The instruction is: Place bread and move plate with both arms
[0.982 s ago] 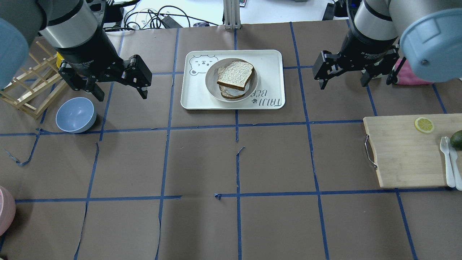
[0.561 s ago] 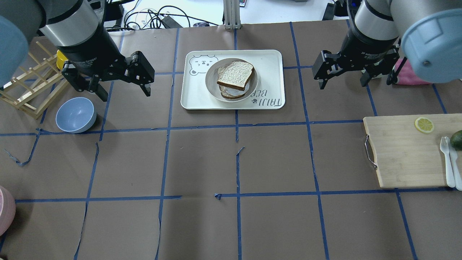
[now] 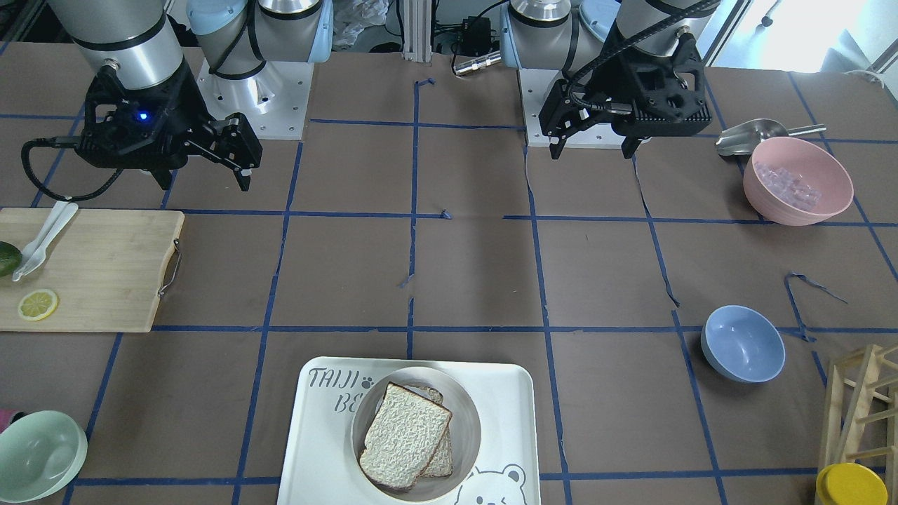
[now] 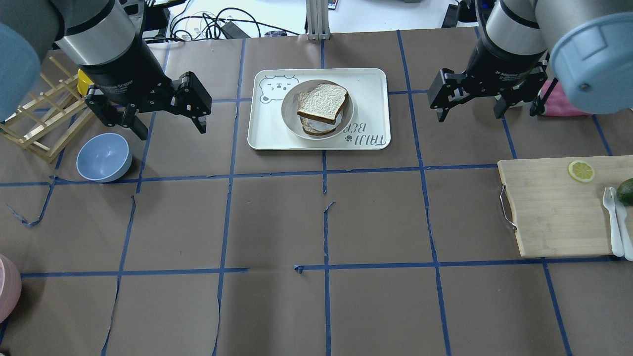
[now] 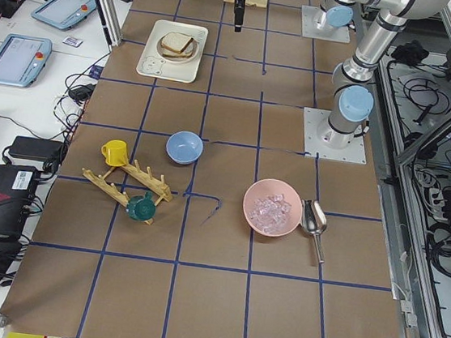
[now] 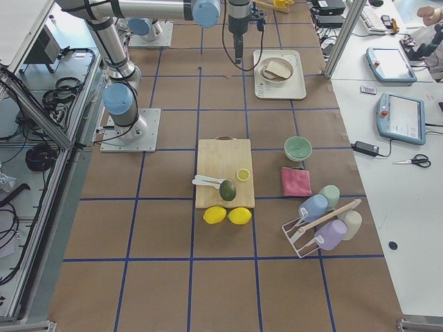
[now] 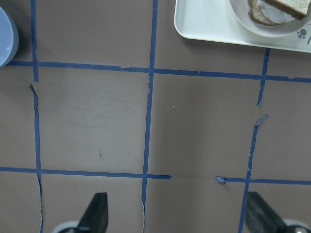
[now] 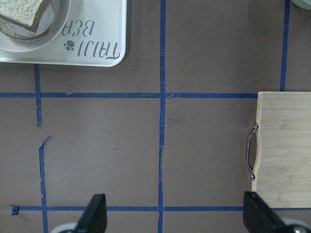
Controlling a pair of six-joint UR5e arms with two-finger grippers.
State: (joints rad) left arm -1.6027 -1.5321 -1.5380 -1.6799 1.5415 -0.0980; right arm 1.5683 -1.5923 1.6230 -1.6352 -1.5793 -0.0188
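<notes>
The bread [image 4: 321, 103] lies on top of a second, darker slice in the round off-white plate [image 4: 289, 112], which stands on the white bear-print tray [image 4: 267, 133]. The bread [image 3: 405, 435] and plate [image 3: 468, 428] also show in the front view. My left gripper [image 4: 170, 127] hangs open and empty above the table, left of the tray. My right gripper [image 4: 470, 112] hangs open and empty to the tray's right. The left wrist view shows open fingertips [image 7: 96, 209] with the tray corner [image 7: 204, 24] far ahead. The right wrist view shows the tray [image 8: 97, 19] too.
A blue bowl [image 4: 104, 157] and a wooden rack [image 4: 44, 123] sit under and beside my left arm. A cutting board [image 4: 554, 207] with a lemon slice [image 4: 581, 171] and cutlery lies right. A pink bowl [image 3: 798, 181] and a green bowl [image 3: 38, 456] stand at the edges.
My left gripper has shifted slightly to the right, toward the tray. My right gripper, the bread and the plate have hardly moved.
</notes>
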